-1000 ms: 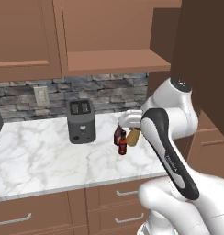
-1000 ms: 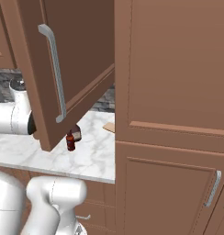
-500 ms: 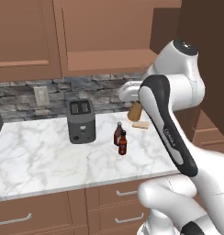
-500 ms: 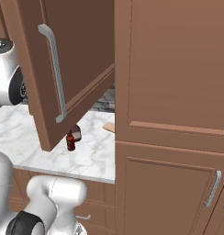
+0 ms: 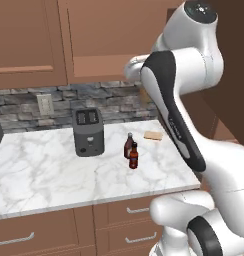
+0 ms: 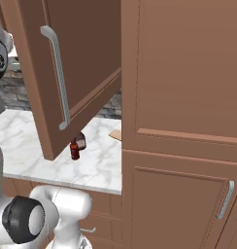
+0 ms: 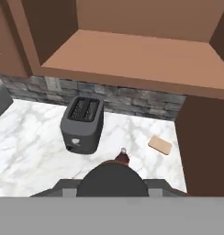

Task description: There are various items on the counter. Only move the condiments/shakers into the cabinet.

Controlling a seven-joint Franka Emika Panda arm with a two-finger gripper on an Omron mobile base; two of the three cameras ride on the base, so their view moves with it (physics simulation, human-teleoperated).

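The arm (image 5: 186, 95) is big, smooth and white, made of fat round pieces — like thick tubes joined up. It has a long black stripe down one piece and dark grey rings at the joints. At the top sits a round dark grey cap (image 5: 200, 11) with tiny light dots — small and flat.

No writing, brand or number can be read anywhere except the name FRANKA on the arm's black stripe; the red label on the black-capped bottle (image 5: 134, 156) is a plain patch of colour with no lettering that shows; the toaster (image 5: 88, 132) has a small pale knob on its front, unmarked, and the cabinet door (image 6: 67, 63) carries no sign
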